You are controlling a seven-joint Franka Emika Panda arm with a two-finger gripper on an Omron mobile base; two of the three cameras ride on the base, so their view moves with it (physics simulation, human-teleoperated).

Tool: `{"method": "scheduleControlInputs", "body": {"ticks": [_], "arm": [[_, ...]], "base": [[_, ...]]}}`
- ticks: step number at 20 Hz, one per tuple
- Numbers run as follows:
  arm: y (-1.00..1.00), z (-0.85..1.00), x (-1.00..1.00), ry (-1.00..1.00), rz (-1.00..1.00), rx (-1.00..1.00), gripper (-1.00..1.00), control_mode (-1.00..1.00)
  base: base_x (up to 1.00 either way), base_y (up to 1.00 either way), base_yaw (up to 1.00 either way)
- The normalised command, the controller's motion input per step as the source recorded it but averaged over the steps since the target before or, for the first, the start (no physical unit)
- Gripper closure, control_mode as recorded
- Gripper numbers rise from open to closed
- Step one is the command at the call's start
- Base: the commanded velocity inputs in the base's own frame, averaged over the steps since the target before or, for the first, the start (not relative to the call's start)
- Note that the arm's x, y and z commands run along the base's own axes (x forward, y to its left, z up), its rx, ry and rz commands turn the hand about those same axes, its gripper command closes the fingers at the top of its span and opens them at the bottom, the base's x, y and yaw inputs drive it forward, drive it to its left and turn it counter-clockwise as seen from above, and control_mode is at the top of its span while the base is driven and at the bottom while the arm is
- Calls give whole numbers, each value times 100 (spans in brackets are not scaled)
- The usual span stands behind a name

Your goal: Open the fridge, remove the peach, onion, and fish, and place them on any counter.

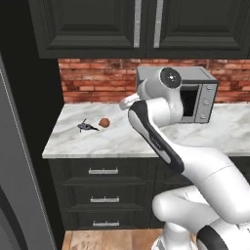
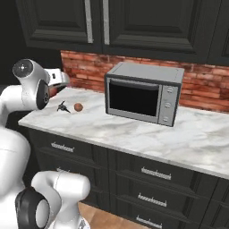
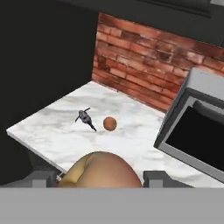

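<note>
My gripper (image 3: 101, 178) is shut on the peach (image 3: 100, 167), a big yellow and reddish fruit between the two fingertips, held above the counter's (image 3: 52, 127) front edge. The fish (image 3: 84, 118), small and dark grey, lies on the marbled slab with the round orange-brown onion (image 3: 110, 124) just beside it. In the left base view the fish (image 1: 87, 127) and onion (image 1: 103, 122) rest near the counter's (image 1: 146, 141) left end, left of my hand (image 1: 128, 101). From the right base view, the hand (image 2: 58, 77) hovers above the fish (image 2: 63, 107) and onion (image 2: 78, 107). A grey fridge (image 1: 14, 185) panel runs down the left edge.
A silver microwave (image 2: 143, 94) stands on the counter (image 2: 134, 134) to the right of the fish and onion, against the red brick wall (image 2: 201, 85). Black upper cabinets (image 1: 141, 24) hang overhead. Drawers with silver handles (image 1: 103, 171) sit below the slab.
</note>
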Motion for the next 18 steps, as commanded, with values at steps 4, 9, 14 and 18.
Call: {"method": "scheduleControlInputs", "body": {"ticks": [4, 9, 14, 18], "arm": [[-8, -100, 71, 11, 29, 0, 100, -100], [-2, -100, 100, 12, 8, -3, 100, -100], [-7, -81, 95, 9, 0, -6, 100, -100], [0, -69, 61, 12, 0, -14, 100, -100]], "base": [[0, 0, 0], [0, 0, 0], [0, 0, 0], [0, 0, 0]]}}
